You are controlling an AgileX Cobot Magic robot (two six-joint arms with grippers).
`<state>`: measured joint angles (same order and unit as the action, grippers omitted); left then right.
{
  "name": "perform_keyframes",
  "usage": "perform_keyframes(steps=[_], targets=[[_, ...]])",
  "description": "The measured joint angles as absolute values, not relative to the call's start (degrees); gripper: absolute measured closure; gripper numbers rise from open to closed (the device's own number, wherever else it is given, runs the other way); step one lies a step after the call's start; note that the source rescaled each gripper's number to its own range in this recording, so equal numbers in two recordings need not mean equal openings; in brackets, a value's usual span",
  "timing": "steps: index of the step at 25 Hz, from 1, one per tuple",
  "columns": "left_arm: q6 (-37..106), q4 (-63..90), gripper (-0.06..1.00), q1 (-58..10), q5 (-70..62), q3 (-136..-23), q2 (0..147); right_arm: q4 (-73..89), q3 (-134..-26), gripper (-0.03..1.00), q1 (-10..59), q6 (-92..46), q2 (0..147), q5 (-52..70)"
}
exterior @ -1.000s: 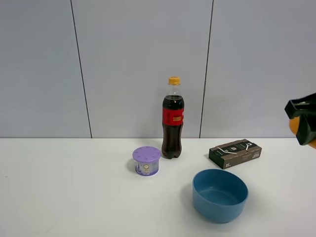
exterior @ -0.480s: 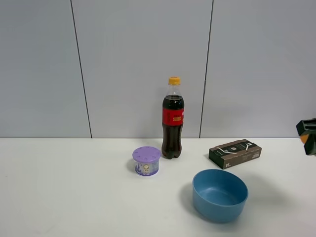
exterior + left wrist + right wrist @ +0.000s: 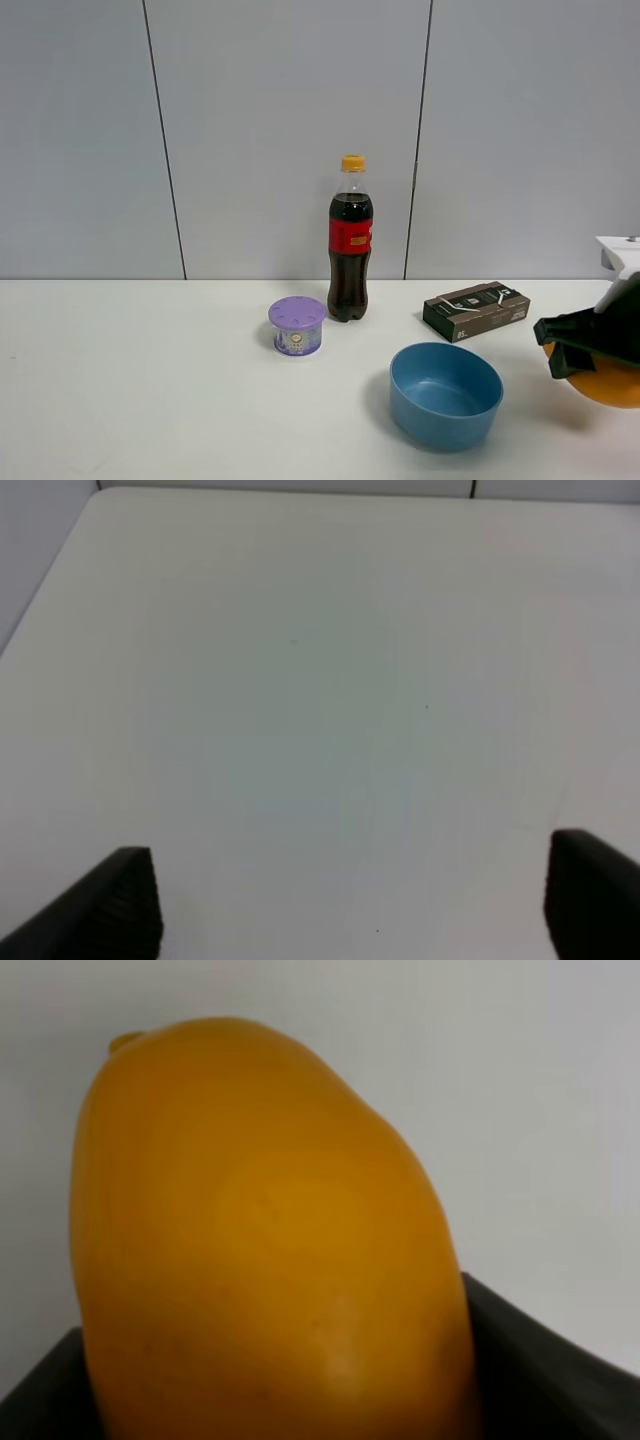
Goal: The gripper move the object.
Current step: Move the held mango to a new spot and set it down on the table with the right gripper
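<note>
The yellow-orange mango (image 3: pixel 610 386) sits low at the far right of the exterior high view, just right of the blue bowl (image 3: pixel 445 394). My right gripper (image 3: pixel 578 348) is shut on it from above, black fingers clasping its top, with the white wrist block behind. I cannot tell whether the mango touches the table. In the right wrist view the mango (image 3: pixel 260 1240) fills the frame between the black fingers (image 3: pixel 545 1365). My left gripper (image 3: pixel 350 905) is open over bare white table and does not show in the exterior high view.
A cola bottle (image 3: pixel 350 240) stands at the back centre. A purple-lidded tub (image 3: pixel 297 325) is to its left front. A dark flat box (image 3: pixel 476 310) lies behind the bowl. The white table (image 3: pixel 150 400) ends at a grey wall.
My right gripper has come down and a little leftward with the mango, from high at the right edge to just above the table beside the bowl.
</note>
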<state>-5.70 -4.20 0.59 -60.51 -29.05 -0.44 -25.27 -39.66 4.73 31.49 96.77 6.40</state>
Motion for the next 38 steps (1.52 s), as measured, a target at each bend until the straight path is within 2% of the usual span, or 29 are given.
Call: perform_keyframes(steps=[5,18,23,31,32,35,38], targets=[[-5.7,-4.2,-0.06,0.6,-60.5,-29.0,-0.4,-25.3,-39.7,0.97,4.7,31.5,99.9,2.6],[-5.7,-4.2,-0.06,0.6,-60.5,-29.0,-0.4,-25.3,-39.7,0.94,4.7,31.6,100.7,2.2],[-5.7,-4.2,-0.06,0.6,-60.5,-29.0,-0.4,-25.3,-39.7,0.72,4.7,32.5,100.7,2.9],[-5.7,-4.2,-0.06,0.6,-60.5,-29.0,-0.4,-25.3,-39.7,0.67,4.7,32.6,100.7,3.3],[-5.7,-4.2,-0.06,0.6,-60.5,-29.0,-0.4,-25.3,-39.7,0.65,4.7,32.6,100.7,3.4],[-5.7,-4.2,-0.06,0.6,-60.5,-29.0,-0.4,-25.3,-39.7,0.46,4.7,32.6,99.9,3.5],[-5.7,-4.2,-0.06,0.6,-60.5,-29.0,-0.4,-25.3,-40.1,0.40,4.7,32.6,96.9,4.5]])
